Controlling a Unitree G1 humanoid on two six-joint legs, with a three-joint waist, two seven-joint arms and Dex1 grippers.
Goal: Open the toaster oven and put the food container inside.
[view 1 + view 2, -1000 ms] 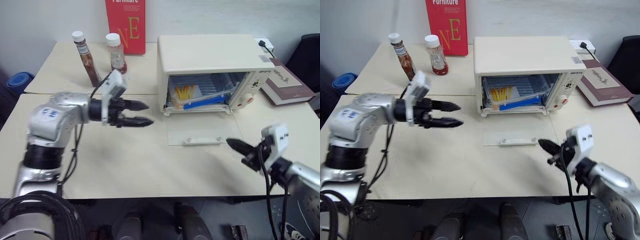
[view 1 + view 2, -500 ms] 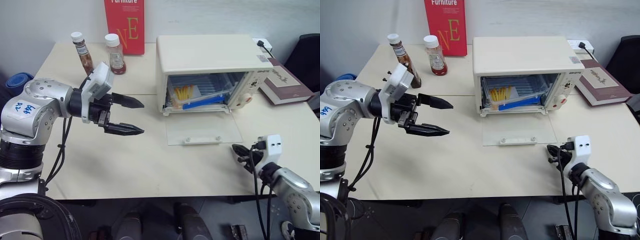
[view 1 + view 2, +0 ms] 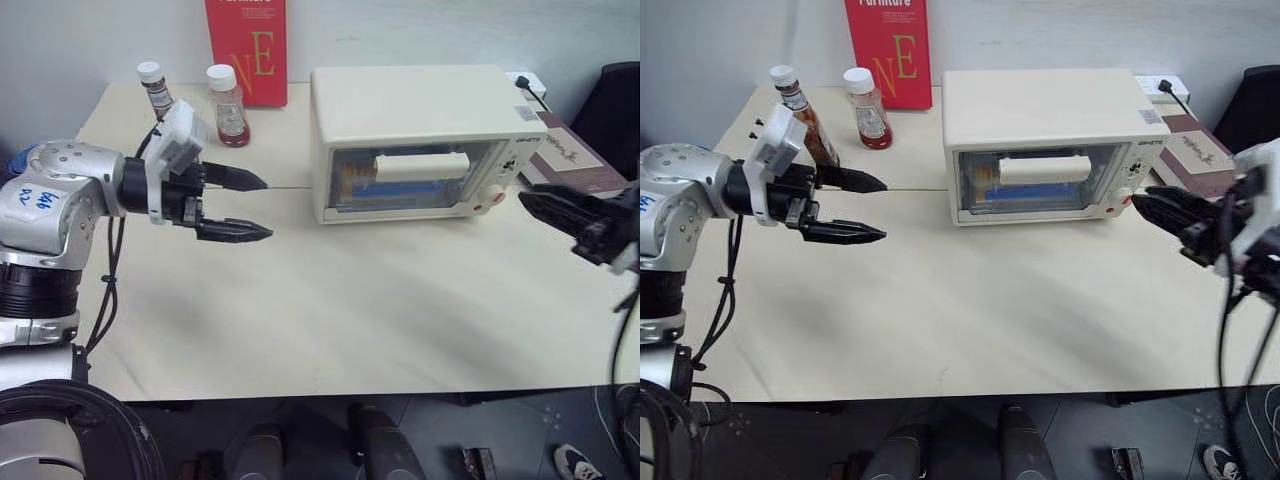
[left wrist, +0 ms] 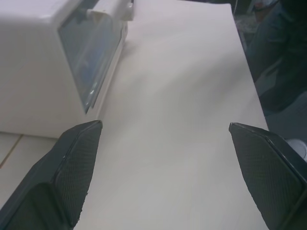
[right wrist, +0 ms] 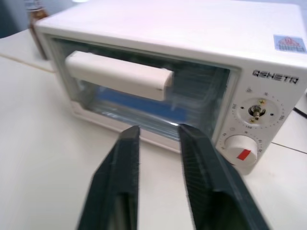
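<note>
The cream-white toaster oven (image 3: 415, 110) stands at the back of the table with its glass door shut and its bar handle (image 3: 422, 166) up. Through the glass I see the food container (image 3: 1025, 190) inside, with a blue clip showing. My left gripper (image 3: 267, 207) hovers to the left of the oven, pointing at it, open wide and empty. My right gripper (image 3: 527, 197) hangs in the air by the oven's right front corner near the knobs (image 5: 240, 148). In the right wrist view its fingers (image 5: 127, 163) stand a little apart with nothing between them.
Two sauce bottles (image 3: 153, 85) (image 3: 227, 105) and a red book (image 3: 246, 50) stand at the back left. A brown book (image 3: 565, 150) and a power strip (image 3: 525, 85) lie right of the oven. Bare tabletop (image 3: 350, 300) stretches in front.
The oven door, which lay flat open on the table, now stands shut. My right gripper rose from the table's front edge to the oven's right side and its fingers parted. The left gripper drew back slightly.
</note>
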